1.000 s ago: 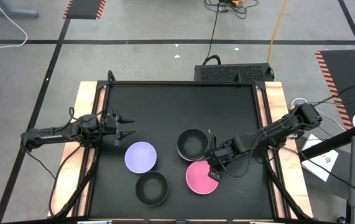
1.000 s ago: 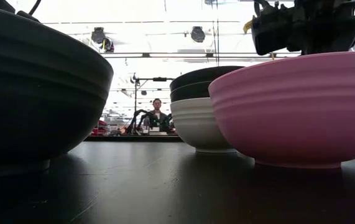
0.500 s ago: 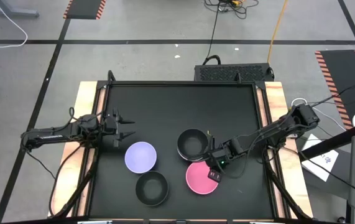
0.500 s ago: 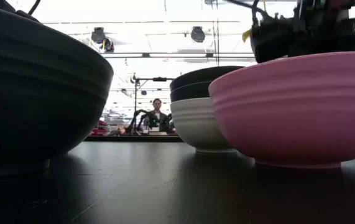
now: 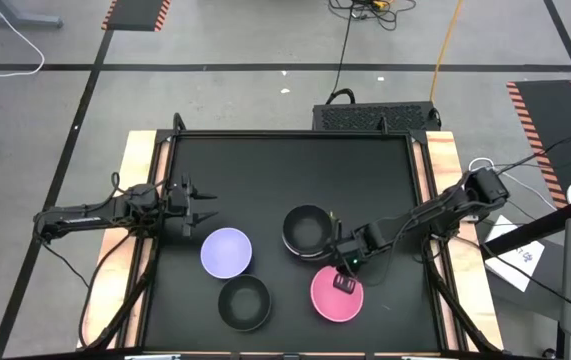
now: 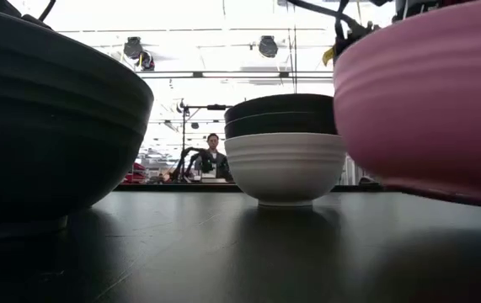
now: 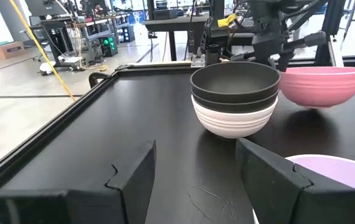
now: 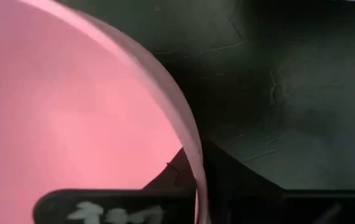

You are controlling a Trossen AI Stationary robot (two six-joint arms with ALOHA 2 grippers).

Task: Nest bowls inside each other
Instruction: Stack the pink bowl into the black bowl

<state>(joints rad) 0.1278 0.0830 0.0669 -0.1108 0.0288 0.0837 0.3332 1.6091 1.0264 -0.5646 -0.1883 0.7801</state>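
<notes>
Black desk (image 5: 265, 170): your right pincer (image 5: 345, 279) is clamped on the pink bowl (image 5: 336, 296) rim, bowl lifted and tilted beside the black-on-white stack (image 5: 307, 230); your left pincer (image 5: 205, 207) waits apart near the lavender bowl (image 5: 226, 251).

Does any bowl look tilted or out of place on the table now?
Yes. The pink bowl hangs tilted, off the table, its rim pinched by the right claw. The other bowls sit level.

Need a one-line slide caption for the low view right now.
Right end effector lifts the pink bowl off the table, beside a white bowl with two black bowls nested inside.
</notes>
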